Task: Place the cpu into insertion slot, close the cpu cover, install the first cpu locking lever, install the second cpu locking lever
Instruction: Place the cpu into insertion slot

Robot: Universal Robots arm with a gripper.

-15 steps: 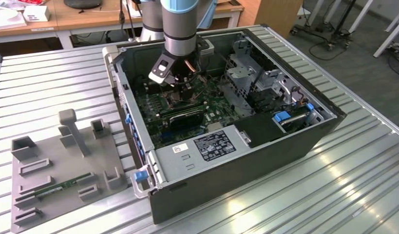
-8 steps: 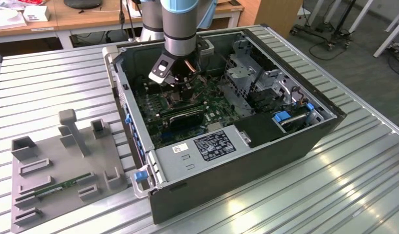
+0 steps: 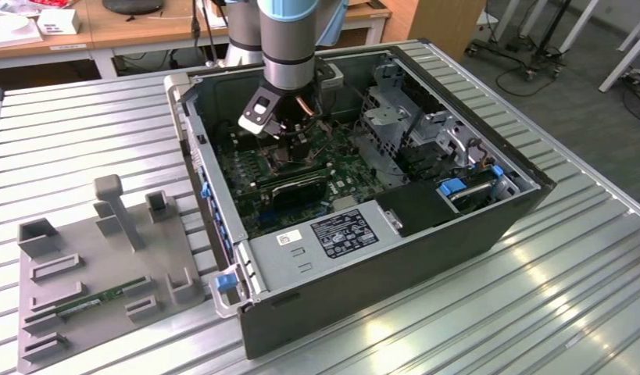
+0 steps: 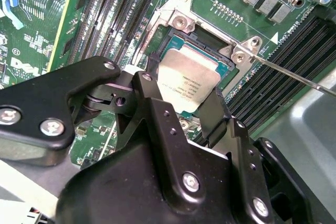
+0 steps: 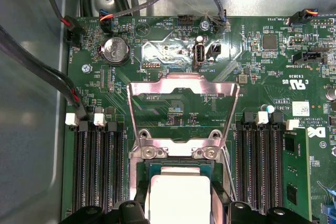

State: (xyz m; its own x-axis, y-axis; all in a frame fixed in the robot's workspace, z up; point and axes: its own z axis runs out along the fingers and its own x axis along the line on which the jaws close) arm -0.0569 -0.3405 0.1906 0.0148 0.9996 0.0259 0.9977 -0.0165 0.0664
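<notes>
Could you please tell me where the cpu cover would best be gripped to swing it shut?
Probably by the free cross-bar of the cpu cover, the end farthest from its hinge screws. The cover is a thin open frame swung back off the cpu, so that bar gives most leverage. Come in from the bar's side, opposite the hinge, pinching across the sheet.
</notes>
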